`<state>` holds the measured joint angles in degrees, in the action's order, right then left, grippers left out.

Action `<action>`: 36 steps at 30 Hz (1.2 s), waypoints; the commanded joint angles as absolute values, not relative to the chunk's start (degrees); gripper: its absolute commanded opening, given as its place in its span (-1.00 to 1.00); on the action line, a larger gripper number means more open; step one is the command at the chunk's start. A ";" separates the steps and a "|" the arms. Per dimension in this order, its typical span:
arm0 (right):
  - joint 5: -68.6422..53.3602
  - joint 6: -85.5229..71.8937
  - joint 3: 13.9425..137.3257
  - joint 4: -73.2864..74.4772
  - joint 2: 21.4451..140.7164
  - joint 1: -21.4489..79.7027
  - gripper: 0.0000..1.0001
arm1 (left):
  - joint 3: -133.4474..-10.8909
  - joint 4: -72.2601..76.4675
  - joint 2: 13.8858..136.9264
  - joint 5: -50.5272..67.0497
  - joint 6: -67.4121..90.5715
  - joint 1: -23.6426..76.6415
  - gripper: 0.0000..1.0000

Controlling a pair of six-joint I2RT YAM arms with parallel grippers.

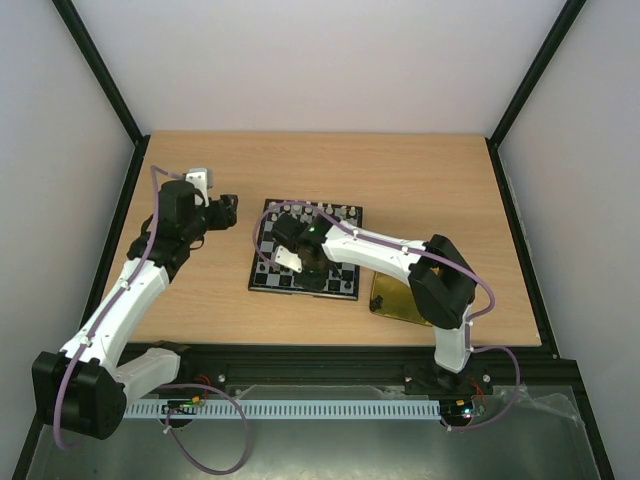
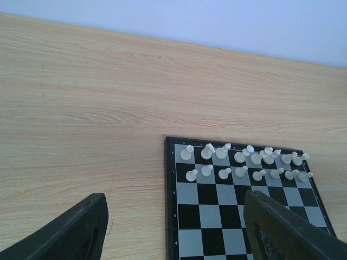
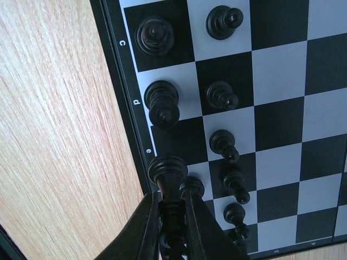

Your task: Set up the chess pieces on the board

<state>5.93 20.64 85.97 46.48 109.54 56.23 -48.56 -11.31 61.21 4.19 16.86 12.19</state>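
Observation:
The checkered board (image 1: 345,283) lies mid-table. White pieces (image 2: 239,158) fill its two far rows in the left wrist view. Black pieces (image 3: 222,96) stand in two rows along the near edge in the right wrist view. My right gripper (image 3: 172,208) is shut on a black piece (image 3: 168,172), held base-outward just over the board's edge by the "e" mark (image 3: 147,152). It sits over the board's near part in the top view (image 1: 300,252). My left gripper (image 2: 173,227) is open and empty, its dark fingers (image 2: 76,227) straddling the board's left rim; in the top view it hangs left of the board (image 1: 225,210).
A shiny gold tray (image 1: 392,298) lies right of the board, partly under the right arm. Bare wooden tabletop (image 1: 420,180) surrounds the board. Black frame posts and white walls bound the table.

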 commanded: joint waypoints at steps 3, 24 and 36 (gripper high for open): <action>7.12 21.14 87.44 48.44 111.89 56.62 -0.84 | -47.91 -10.99 61.08 5.01 15.95 11.85 0.43; 10.85 20.83 85.43 44.96 113.97 56.60 -0.71 | -47.90 -10.99 61.52 5.63 15.73 11.86 0.43; 9.46 20.49 85.34 46.00 114.43 56.65 -0.60 | -47.99 -11.08 61.88 6.06 15.64 11.86 0.43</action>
<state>9.82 20.53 85.84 43.57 113.32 56.25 -48.53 -11.33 61.67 5.41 16.45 12.19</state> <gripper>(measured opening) 0.180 0.713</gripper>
